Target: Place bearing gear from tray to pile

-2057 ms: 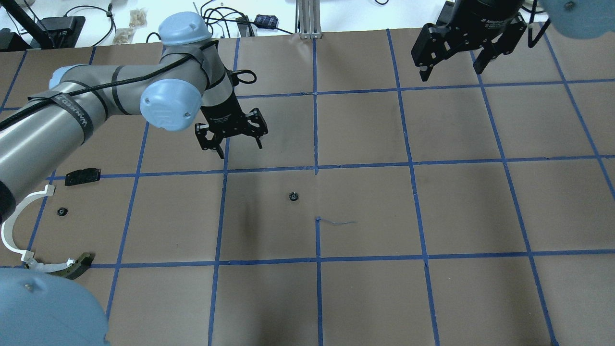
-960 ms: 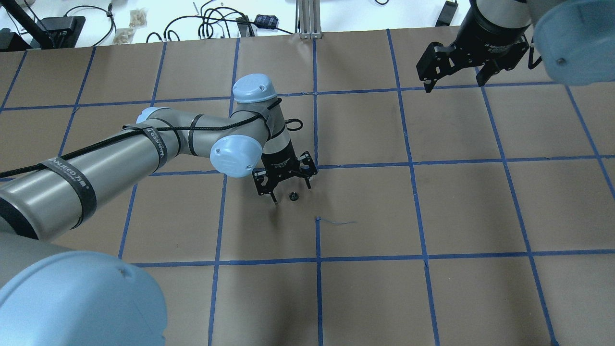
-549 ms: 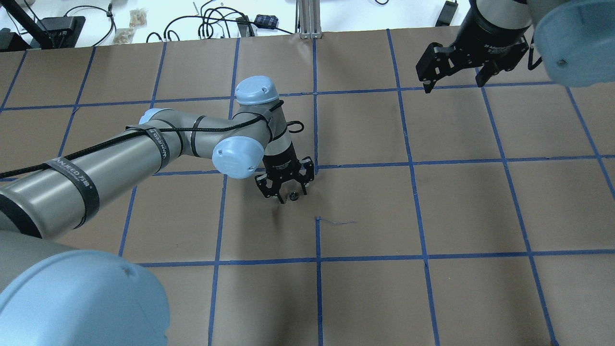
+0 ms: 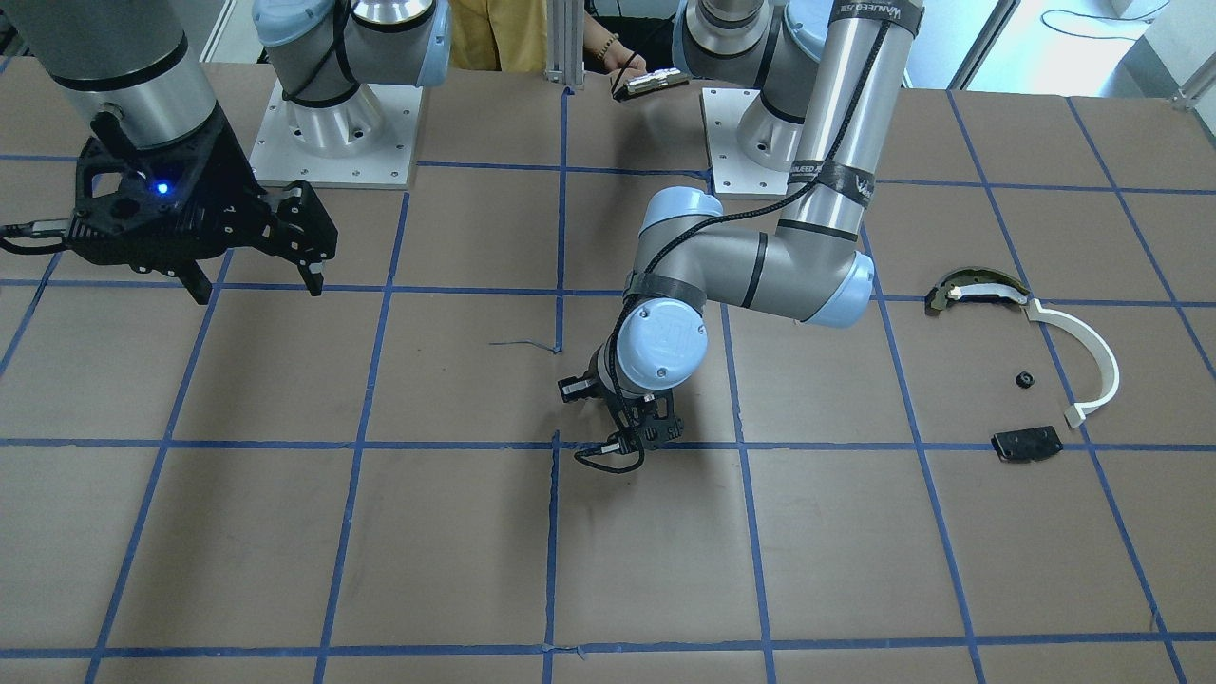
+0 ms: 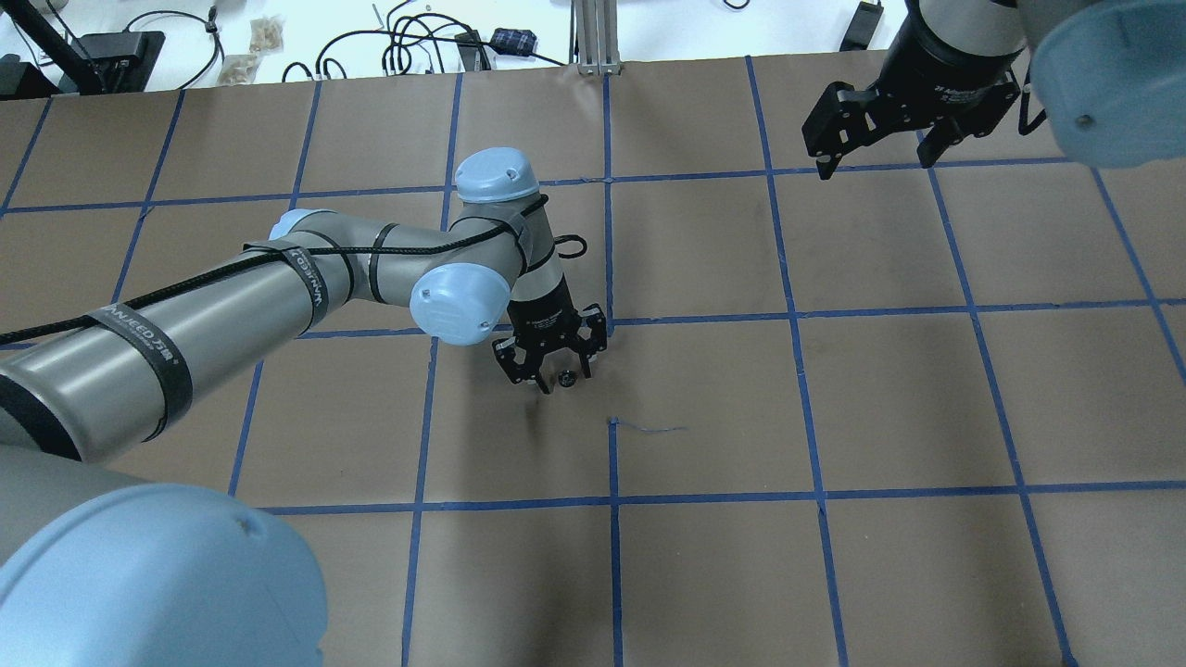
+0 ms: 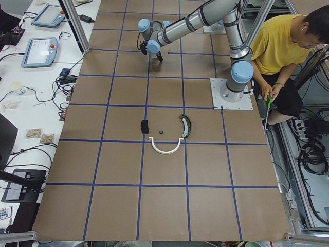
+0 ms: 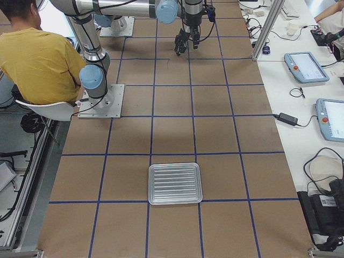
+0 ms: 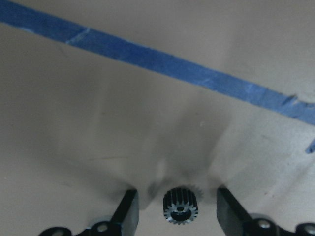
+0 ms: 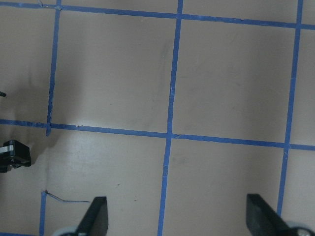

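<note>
**A:** Where's the bearing gear (image 8: 180,207)?

**B:** On the bare surface (image 5: 704,259) near its middle, not in the tray (image 7: 175,184), which sits well apart near the robot's right end. The left pincer (image 5: 565,380) is down over the gear and spread open. Its fingers (image 8: 129,212) flank the gear with a gap showing on each side, touching nothing.

**A:** So the step in hand is the grasp?

**B:** I'd say so. The pincer is lined up but has not closed on it. The next move calls for squeezing evenly onto the toothed rim, since the gear is small and could skid or tip if one finger arrives first.

**A:** And after that?

**B:** A lift, then a carry toward the robot's left to the pile (image 4: 1024,381), made up of a white arc (image 4: 1110,369), a dark curved piece (image 4: 955,283) and a black plate (image 4: 1026,443). That's well away from here.

**A:** The other arm?

**B:** The right pincer (image 4: 258,287) hangs above the surface, wide open and holding nothing.
</note>
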`<state>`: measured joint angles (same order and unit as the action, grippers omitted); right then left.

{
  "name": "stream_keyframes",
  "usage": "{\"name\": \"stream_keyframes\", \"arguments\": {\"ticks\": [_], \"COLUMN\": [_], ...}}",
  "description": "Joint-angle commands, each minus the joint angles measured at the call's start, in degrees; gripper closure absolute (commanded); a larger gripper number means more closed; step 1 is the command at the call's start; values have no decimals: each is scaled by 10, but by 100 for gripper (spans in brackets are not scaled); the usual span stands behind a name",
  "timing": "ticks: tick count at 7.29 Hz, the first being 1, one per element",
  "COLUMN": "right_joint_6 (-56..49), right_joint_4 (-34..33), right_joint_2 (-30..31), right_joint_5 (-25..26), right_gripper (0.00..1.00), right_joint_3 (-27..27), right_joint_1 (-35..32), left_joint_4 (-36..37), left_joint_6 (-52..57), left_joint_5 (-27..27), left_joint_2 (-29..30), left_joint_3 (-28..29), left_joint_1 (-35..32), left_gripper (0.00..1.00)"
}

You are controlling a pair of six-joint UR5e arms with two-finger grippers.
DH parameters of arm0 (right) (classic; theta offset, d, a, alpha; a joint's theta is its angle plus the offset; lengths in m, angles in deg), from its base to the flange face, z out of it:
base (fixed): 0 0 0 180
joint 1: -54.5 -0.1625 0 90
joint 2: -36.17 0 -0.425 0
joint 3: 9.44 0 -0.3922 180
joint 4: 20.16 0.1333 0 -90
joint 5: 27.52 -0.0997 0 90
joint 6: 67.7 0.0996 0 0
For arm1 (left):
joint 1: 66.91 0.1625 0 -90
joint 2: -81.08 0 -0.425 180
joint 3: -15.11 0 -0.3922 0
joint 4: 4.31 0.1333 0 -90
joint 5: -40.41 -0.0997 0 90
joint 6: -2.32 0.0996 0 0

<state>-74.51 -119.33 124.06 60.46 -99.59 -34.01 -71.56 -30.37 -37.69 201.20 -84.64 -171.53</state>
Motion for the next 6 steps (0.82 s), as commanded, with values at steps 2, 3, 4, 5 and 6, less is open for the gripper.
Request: {"name": "stream_keyframes", "arguments": {"ticks": [2, 3, 4, 5, 6], "right_joint_6": [-1, -1, -1, -1, -2], "right_joint_4": [-1, -1, -1, -1, -1], "right_joint_2": [0, 0, 0, 0, 0], "right_joint_5": [0, -1, -1, -1, -1], "right_gripper": [0, 0, 0, 0, 0], "right_joint_3": [-1, -1, -1, -2, -2], "right_joint_1": [0, -1, -1, -1, -1], "left_joint_4": [-9, -9, -8, -10, -22], "left_joint_6": [3, 5, 9, 33, 96], "left_joint_5": [1, -1, -4, -38, -64], "left_joint_2": [-7, -7, -12, -20, -29], "left_joint_3": [0, 1, 8, 15, 26], "left_joint_1": [-2, -1, 4, 21, 58], "left_gripper": [100, 100, 100, 100, 100]}}
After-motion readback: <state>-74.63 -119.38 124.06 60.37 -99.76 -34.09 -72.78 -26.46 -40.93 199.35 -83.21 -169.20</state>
